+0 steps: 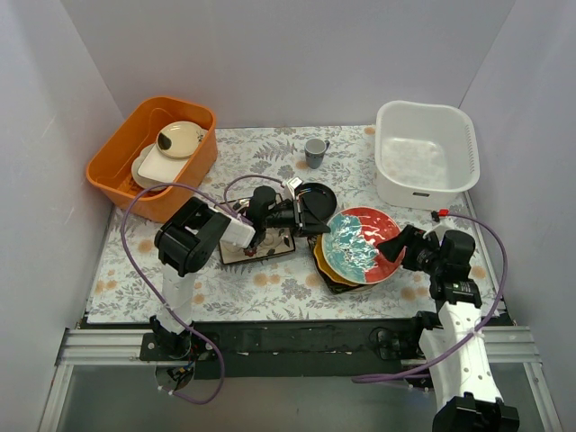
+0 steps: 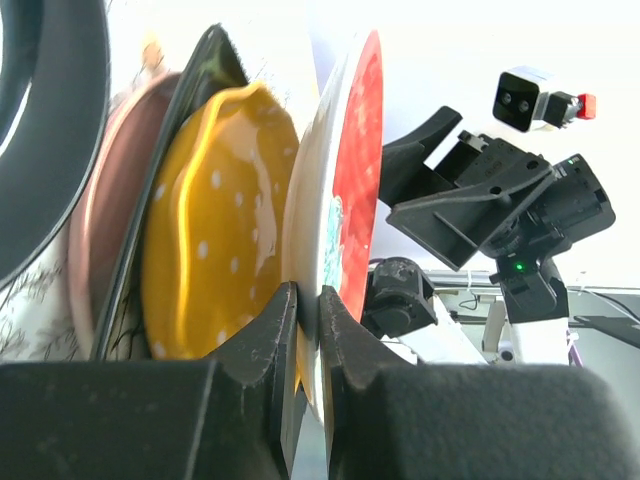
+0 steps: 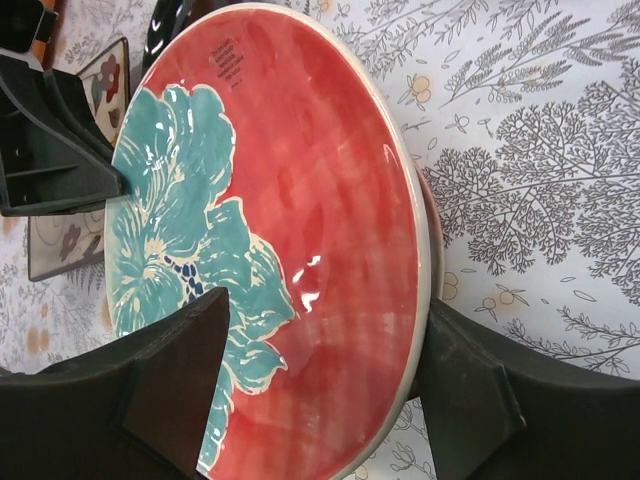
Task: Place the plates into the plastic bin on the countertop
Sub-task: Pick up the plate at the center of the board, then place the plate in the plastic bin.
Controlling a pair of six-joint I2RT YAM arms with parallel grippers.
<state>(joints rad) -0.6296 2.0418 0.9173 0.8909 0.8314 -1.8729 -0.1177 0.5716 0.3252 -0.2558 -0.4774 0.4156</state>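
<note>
The round red-teal plate (image 1: 362,241) is tilted up over a stack of plates. My left gripper (image 1: 317,227) is shut on its left rim; in the left wrist view the jaws (image 2: 308,300) pinch the plate's edge (image 2: 352,170). My right gripper (image 1: 407,248) is open, its fingers (image 3: 168,385) straddling the plate's near-right rim (image 3: 300,220) without closing on it. Under it lie a yellow scalloped plate (image 2: 215,235), a black square plate (image 2: 195,85) and a pink plate (image 2: 105,210). The white plastic bin (image 1: 425,153) stands at the back right.
A small black plate (image 1: 315,193) lies behind the left gripper. A cream square plate with flowers (image 1: 261,245) lies under the left arm. A grey-blue cup (image 1: 314,151) stands at the back. An orange tub (image 1: 121,162) with cream dishes is at the back left.
</note>
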